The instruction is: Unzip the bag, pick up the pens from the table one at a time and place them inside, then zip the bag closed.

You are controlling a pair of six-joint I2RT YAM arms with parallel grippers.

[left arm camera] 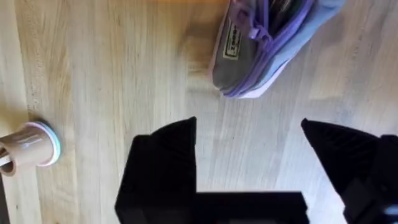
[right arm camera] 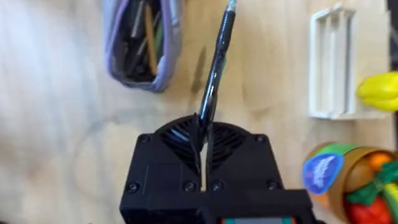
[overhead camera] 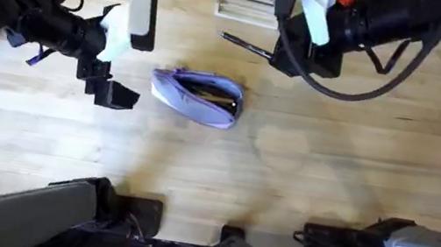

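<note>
Bare table (overhead camera: 301, 172) lies open in front of and to the right of the bag (overhead camera: 198, 96). The left gripper (overhead camera: 114, 93) stands just beside the bag's left end. A white rack (overhead camera: 243, 8) occupies the far edge.

bright even light, soft shadows, blurred dark arms near camera.

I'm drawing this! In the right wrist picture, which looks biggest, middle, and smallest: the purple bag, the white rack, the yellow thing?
1. the bag
2. the white rack, close to the bag in size
3. the yellow thing, partly cut off
</note>
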